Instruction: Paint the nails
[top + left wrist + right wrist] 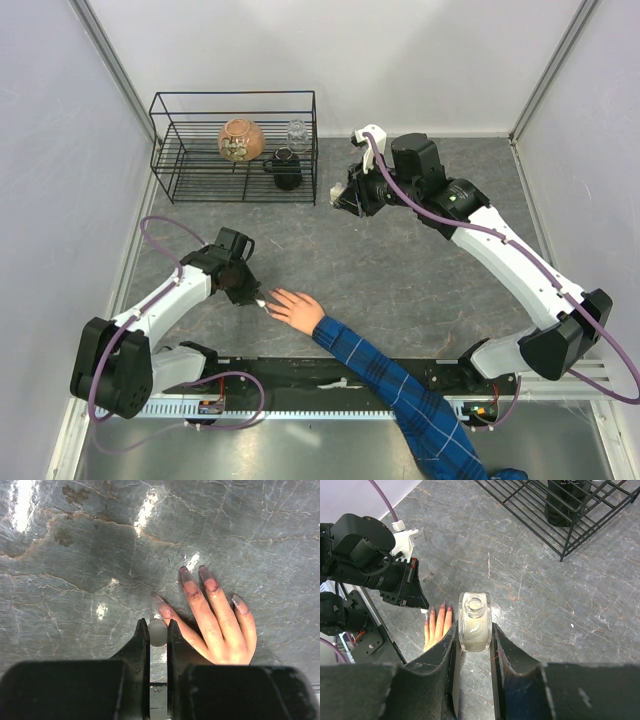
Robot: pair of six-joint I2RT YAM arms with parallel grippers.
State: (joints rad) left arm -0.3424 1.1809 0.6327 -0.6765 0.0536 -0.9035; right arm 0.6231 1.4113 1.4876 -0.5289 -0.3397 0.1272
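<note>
A bare light-skinned hand (297, 308) with a blue plaid sleeve (400, 392) lies flat on the grey table. Its nails (186, 574) are long and smeared with dark purplish paint. My left gripper (256, 295) is shut on a small white brush cap (158, 632) held right beside the index fingertip (163, 607). My right gripper (347, 199) is raised at the back middle, shut on a small clear open bottle (475, 611). The hand also shows in the right wrist view (437, 626), left of the bottle.
A black wire rack (236, 148) stands at the back left, with a brown bowl (241, 139), a clear glass (297, 133) and a dark cup (286, 168) inside. Grey walls close the sides. The person's arm crosses the near edge between my arm bases.
</note>
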